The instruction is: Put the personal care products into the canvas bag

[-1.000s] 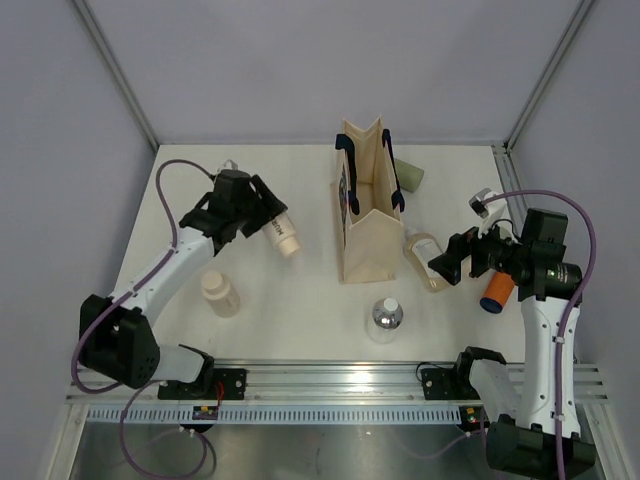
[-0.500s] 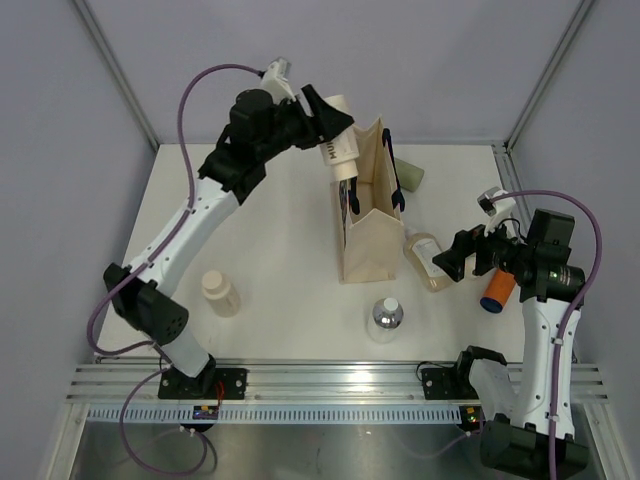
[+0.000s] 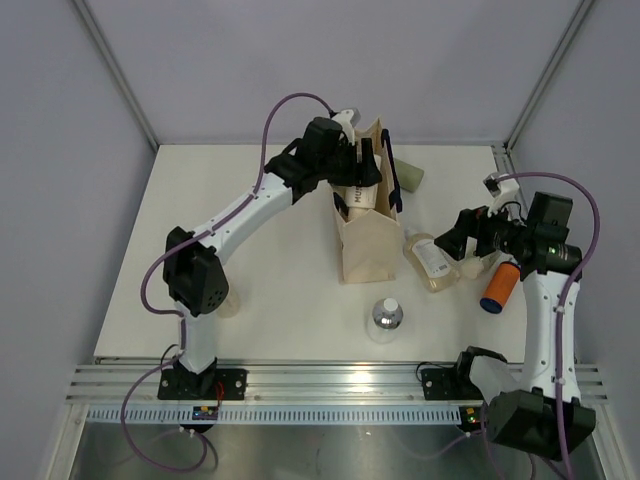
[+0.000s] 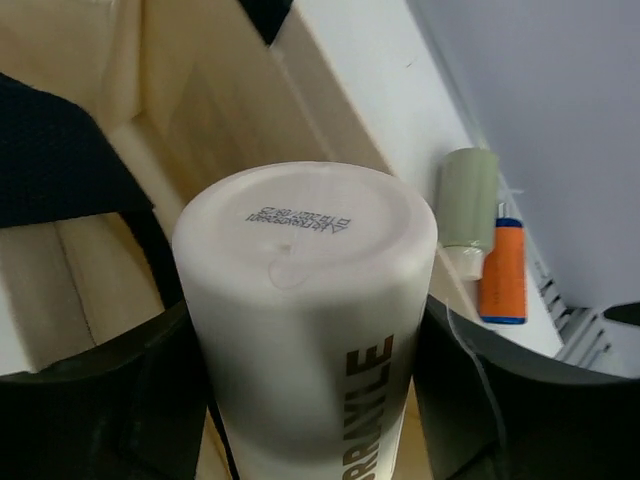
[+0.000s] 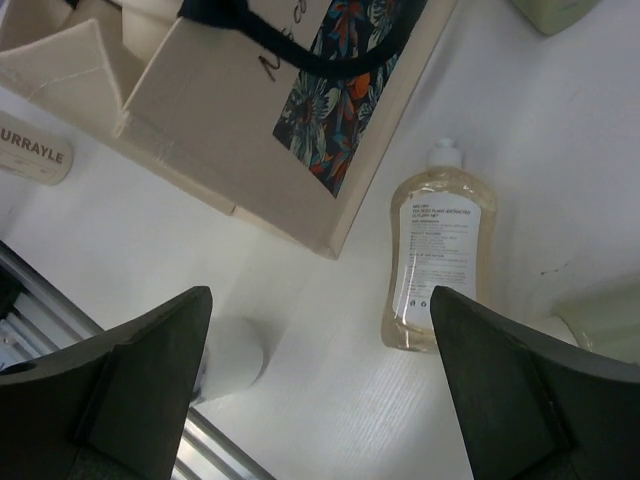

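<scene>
Depositing step: left gripper pinches white lettered bottle at beige canvas bag mouth. Next: lower, release. Right gripper spread wide over amber flask.

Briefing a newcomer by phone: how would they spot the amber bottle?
Find the tall beige canvas bag at centre. Lying flat just to its right is the flask-shaped amber bottle with a white label and cap. Unlike the opaque orange bottle nearby, it is see-through.
</scene>
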{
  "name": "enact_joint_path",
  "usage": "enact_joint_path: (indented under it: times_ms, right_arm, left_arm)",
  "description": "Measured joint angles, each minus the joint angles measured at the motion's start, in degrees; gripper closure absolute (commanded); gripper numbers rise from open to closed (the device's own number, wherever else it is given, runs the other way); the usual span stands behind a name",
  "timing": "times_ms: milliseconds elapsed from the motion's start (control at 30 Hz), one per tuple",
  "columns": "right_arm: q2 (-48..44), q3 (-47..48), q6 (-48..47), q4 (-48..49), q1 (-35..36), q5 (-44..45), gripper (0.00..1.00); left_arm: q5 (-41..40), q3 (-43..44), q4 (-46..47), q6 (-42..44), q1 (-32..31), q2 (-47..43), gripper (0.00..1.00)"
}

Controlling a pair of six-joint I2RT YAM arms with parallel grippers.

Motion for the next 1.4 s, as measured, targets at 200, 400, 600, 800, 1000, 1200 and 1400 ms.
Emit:
enact_joint_path:
  times_ms: [200,400,600,800,1000,1200,1400]
  right_arm:
    - [19.71,11.67,-3.58,0.94,0.17,-0.15,0.01]
    - [43.25,33.22,-13.40,-2.47,4.46,5.14,0.00]
    - [62.55,52.19,-20.28,-7.17,8.66,12.07,0.01]
    - [78.03,70.69,-24.96,-10.32,14.67,19.87,0.00]
    - [91.89,86.16,-25.99,-9.29,19.67,25.59,0.00]
    - [100.08,88.80,-26.05,-7.04,21.53,29.92,0.11]
    - [100.63,87.36,-26.62,-6.08,21.31,29.64,0.73]
  left_arm:
    - [-0.02,-2.75,1.73,2.21,0.24,-0.63,0.03]
    - [1.14,-2.75,4.00,3.15,0.28,-3.89,0.01]
    - [2.32,-2.78,3.85,4.33,1.68,-7.26,0.01]
    - [-0.98,-9.99,0.57,9.31,4.35,-18.08,0.01]
    - [-10.05,-24.98,-4.20,11.32,7.06,-36.39,0.01]
    - [-16.41,-39.41,-5.97,8.66,7.78,-49.96,0.01]
    - [-20.98,-44.48,-7.61,3.65,7.87,-51.93,0.01]
